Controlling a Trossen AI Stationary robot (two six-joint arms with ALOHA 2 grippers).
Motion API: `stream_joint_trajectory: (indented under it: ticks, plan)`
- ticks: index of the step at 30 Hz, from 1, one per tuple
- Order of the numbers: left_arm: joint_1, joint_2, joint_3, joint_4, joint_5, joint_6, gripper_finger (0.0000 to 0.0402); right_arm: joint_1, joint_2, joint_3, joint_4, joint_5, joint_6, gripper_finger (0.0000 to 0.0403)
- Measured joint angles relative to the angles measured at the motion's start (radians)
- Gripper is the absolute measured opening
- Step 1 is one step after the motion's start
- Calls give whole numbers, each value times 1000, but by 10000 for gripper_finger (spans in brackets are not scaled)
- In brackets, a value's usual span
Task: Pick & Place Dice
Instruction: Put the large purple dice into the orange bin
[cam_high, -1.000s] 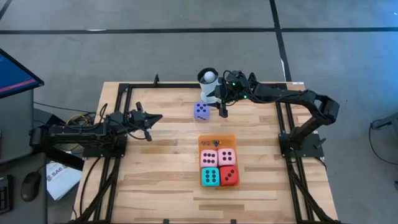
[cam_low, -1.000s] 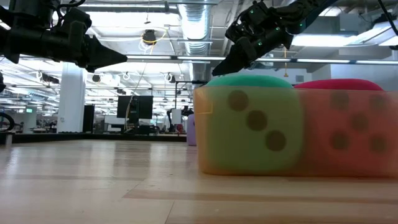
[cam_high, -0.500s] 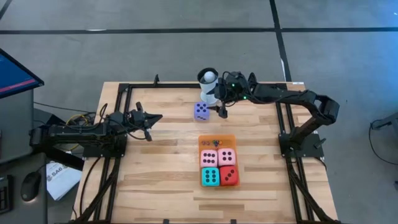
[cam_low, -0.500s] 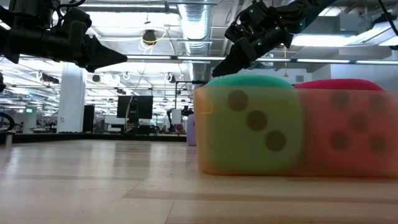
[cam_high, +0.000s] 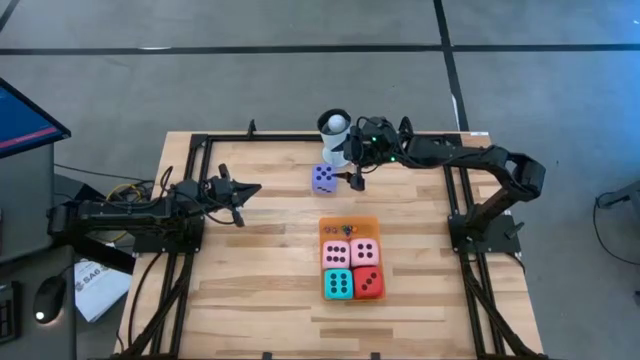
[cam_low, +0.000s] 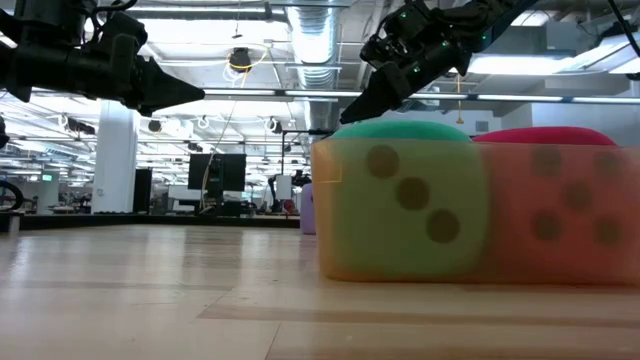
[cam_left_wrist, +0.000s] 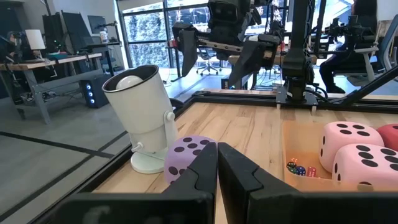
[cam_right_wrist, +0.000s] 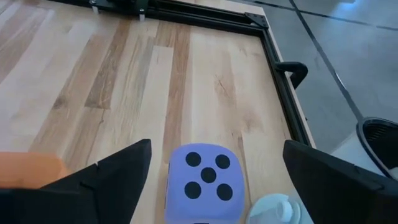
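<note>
A purple die (cam_high: 323, 178) sits on the wooden table, five pips up, close beside a white spot lamp with a round bulb. My right gripper (cam_high: 354, 177) hovers above the die's right side, open. In the right wrist view its fingers (cam_right_wrist: 118, 177) stand wide apart on either side of the purple die (cam_right_wrist: 208, 183), well clear of it. Two pink dice (cam_high: 350, 253), a teal die (cam_high: 338, 284) and a red die (cam_high: 368, 283) sit in an orange bin (cam_high: 349, 223). My left gripper (cam_high: 250, 188) waits shut at the table's left.
Tiny coloured dice (cam_high: 345, 229) lie in the bin's far end. A black frame (cam_high: 300, 139) runs round the table top. There is bare wood between the purple die and the bin, and across the left half of the table.
My right gripper has spread its fingers wider above the purple die and has kept its place. The die has stayed where it was.
</note>
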Motion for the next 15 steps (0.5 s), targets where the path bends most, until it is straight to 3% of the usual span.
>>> stream_joint_trajectory:
  ticks: [15]
  plan:
    - [0,0,0,0,0,0,1,2,0,0,13,-1,59,360]
